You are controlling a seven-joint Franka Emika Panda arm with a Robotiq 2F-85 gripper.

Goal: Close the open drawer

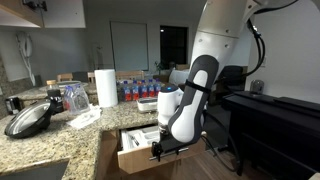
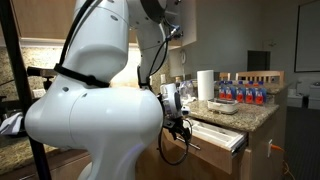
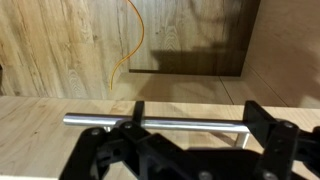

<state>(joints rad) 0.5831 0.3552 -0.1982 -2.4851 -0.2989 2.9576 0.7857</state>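
The drawer (image 1: 134,158) stands pulled out of the granite counter, with a white tray (image 1: 140,137) inside; it also shows in an exterior view (image 2: 222,137). In the wrist view its light wood front (image 3: 40,140) fills the lower frame, with the silver bar handle (image 3: 180,123) running across it. My gripper (image 3: 198,112) is open, its two black fingers spread apart right in front of the handle. In both exterior views the gripper (image 1: 158,150) (image 2: 181,130) sits at the drawer's front face. I cannot tell whether the fingers touch the front.
On the granite counter (image 1: 60,140) are a paper towel roll (image 1: 106,87), a black pan (image 1: 28,120) and several blue-capped bottles (image 1: 135,88). A black desk (image 1: 280,110) stands beside the arm. An orange cable (image 3: 125,45) lies on the wood floor below.
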